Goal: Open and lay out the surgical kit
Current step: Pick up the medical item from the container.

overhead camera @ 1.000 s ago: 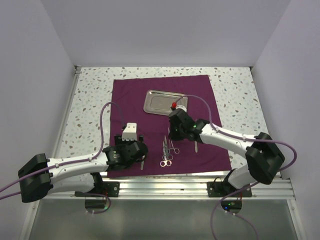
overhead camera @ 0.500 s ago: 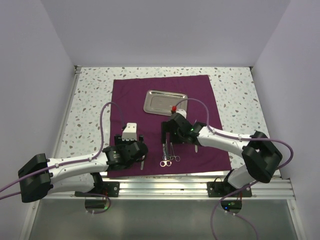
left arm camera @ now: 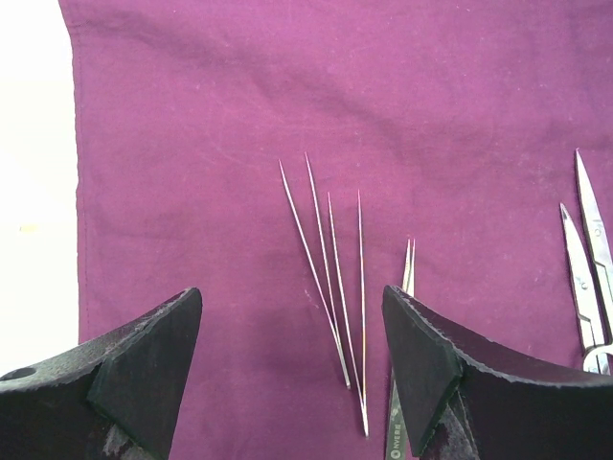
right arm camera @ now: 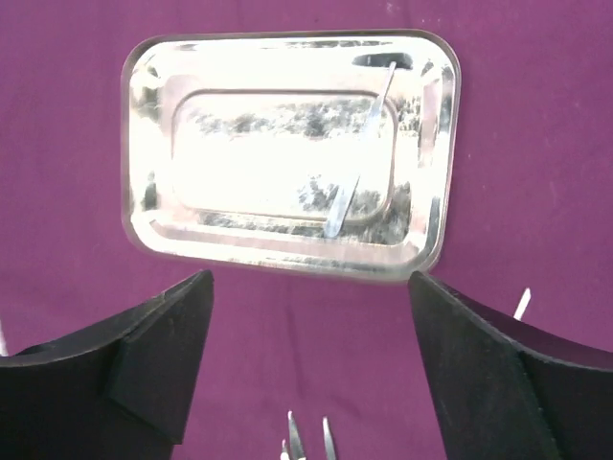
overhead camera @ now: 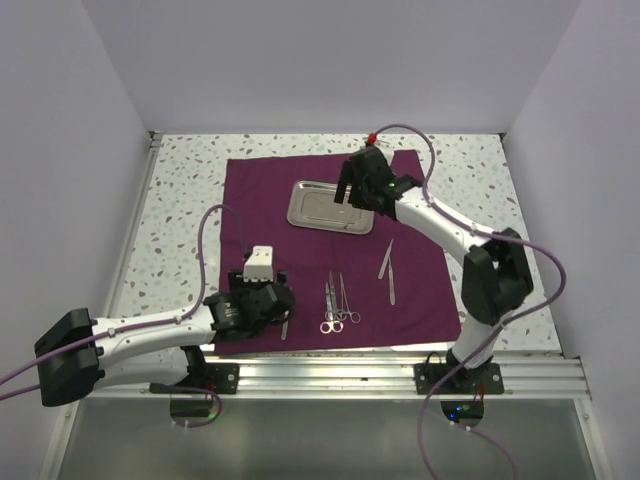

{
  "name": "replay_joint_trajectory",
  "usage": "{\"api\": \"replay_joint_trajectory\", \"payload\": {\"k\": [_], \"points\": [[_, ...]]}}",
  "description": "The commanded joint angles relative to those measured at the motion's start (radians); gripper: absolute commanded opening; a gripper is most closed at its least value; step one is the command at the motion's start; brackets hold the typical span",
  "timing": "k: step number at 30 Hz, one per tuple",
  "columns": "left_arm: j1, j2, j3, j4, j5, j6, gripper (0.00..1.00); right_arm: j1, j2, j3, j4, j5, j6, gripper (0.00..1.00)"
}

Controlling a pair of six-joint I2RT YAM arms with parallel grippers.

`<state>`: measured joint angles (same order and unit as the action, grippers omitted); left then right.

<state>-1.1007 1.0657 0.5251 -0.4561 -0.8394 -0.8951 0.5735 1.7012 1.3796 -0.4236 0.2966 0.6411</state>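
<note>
The surgical kit lies unwrapped, its dark purple cloth (overhead camera: 262,200) spread flat on the table. A shiny steel tray (overhead camera: 330,205) sits on the far half of the cloth. Ring-handled scissors and forceps (overhead camera: 336,300) lie side by side near the front, with tweezers (overhead camera: 388,265) to their right. My right gripper (overhead camera: 347,186) hangs high above the tray (right arm camera: 287,153), open and empty (right arm camera: 309,278). My left gripper (overhead camera: 262,298) hovers low over the front left of the cloth, open (left arm camera: 290,292). Several thin steel probes (left arm camera: 330,287) and another pair of tweezers (left arm camera: 400,383) lie below it.
The cloth lies on a speckled white tabletop (overhead camera: 180,200) with white walls on three sides. An aluminium rail (overhead camera: 400,375) carrying both arm bases runs along the near edge. Purple cables loop off each arm.
My right gripper has opened, risen from beside the scissors and swung away to above the tray, uncovering the tweezers. The left arm has not moved.
</note>
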Motion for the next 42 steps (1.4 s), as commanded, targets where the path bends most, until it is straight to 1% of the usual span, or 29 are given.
{"api": "replay_joint_trajectory", "payload": {"k": [1, 2, 4, 5, 10, 14, 18, 23, 31, 37, 42], "points": [[-0.005, -0.018, -0.007, 0.04, -0.015, 0.016, 0.8, -0.021, 0.159, 0.163, -0.047, -0.014, -0.043, 0.85], [-0.005, -0.018, -0.007, 0.042, -0.013, 0.019, 0.8, -0.027, 0.197, 0.198, -0.056, -0.016, -0.044, 0.8], [-0.005, -0.018, -0.008, 0.045, -0.013, 0.021, 0.8, -0.05, 0.285, 0.289, -0.078, -0.019, -0.047, 0.78], [-0.005, -0.018, -0.008, 0.043, -0.012, 0.021, 0.8, -0.057, 0.31, 0.314, -0.083, -0.022, -0.049, 0.74], [-0.005, -0.013, -0.008, 0.053, -0.006, 0.027, 0.8, -0.11, 0.432, 0.453, -0.115, -0.045, -0.046, 0.68], [-0.005, -0.013, -0.013, 0.059, -0.001, 0.035, 0.8, -0.127, 0.53, 0.542, -0.139, -0.05, -0.057, 0.61], [-0.007, -0.012, -0.011, 0.06, 0.002, 0.036, 0.8, -0.133, 0.592, 0.607, -0.161, -0.068, -0.054, 0.54], [-0.007, -0.012, -0.013, 0.063, 0.005, 0.039, 0.8, -0.142, 0.629, 0.613, -0.156, -0.079, -0.04, 0.49], [-0.005, -0.01, -0.014, 0.074, 0.011, 0.05, 0.8, -0.161, 0.624, 0.544, -0.126, -0.083, -0.024, 0.47], [-0.005, 0.005, -0.011, 0.074, 0.01, 0.051, 0.8, -0.172, 0.649, 0.536, -0.121, -0.085, -0.023, 0.46], [-0.007, 0.017, -0.008, 0.076, 0.008, 0.051, 0.8, -0.179, 0.702, 0.572, -0.133, -0.091, -0.023, 0.43]]}}
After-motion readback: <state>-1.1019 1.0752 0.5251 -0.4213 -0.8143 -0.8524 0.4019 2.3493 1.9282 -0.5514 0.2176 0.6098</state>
